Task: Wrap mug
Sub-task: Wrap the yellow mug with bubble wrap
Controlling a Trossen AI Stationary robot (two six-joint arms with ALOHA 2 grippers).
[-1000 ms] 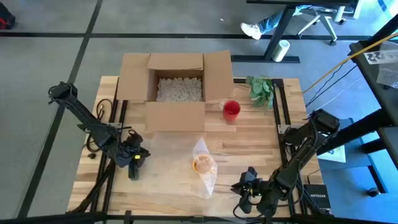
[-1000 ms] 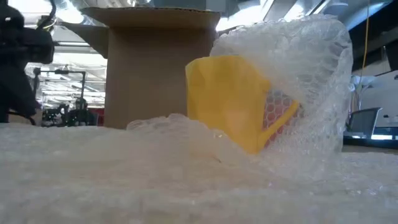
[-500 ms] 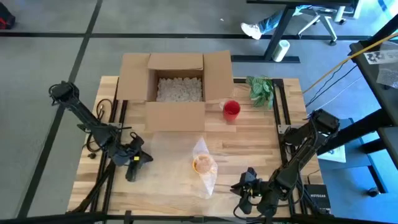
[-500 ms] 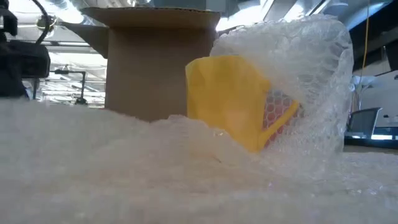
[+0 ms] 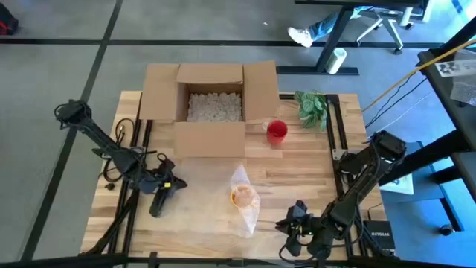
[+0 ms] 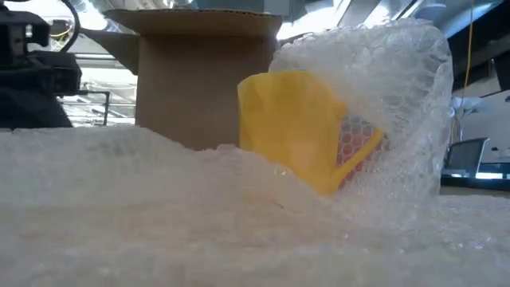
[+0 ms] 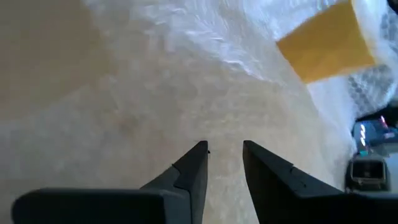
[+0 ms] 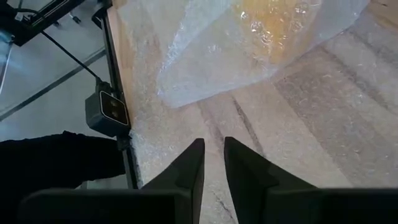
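A yellow mug [image 5: 243,196] lies on a clear bubble wrap sheet [image 5: 212,186] spread over the table's front middle. Part of the sheet arches over the mug [image 6: 295,127] like a tent [image 6: 398,96]. My left gripper [image 5: 175,184] is at the sheet's left side, shut on it, and the sheet's left part [image 6: 119,175] stands raised. In the left wrist view the mug [image 7: 326,40] lies beyond my left gripper [image 7: 224,149]. My right gripper [image 5: 297,219] stays low near the front right, over the wrap [image 8: 280,124], with my right gripper [image 8: 212,146] showing only a thin slit. My left gripper pinches the sheet's left part [image 7: 225,134] between its two fingers, coming from the table's left and slanting down. The pinched spot is hidden by the fingers. That side of the sheet is lifted off the table; the rest lies under the mug. My right gripper: I cannot tell whether it touches the wrap.
An open cardboard box [image 5: 214,104] filled with packing peanuts stands at the back. A red cup [image 5: 277,131] and a green plant [image 5: 312,106] are to its right. A small black device [image 8: 107,112] sits at the table's near edge. A person's shoe [image 5: 301,35] shows beyond the table.
My left gripper has moved a little toward the table's right and near edge and has turned. The sheet's left part has risen with it in the low view, while the mug and the tent of wrap over it have stayed put.
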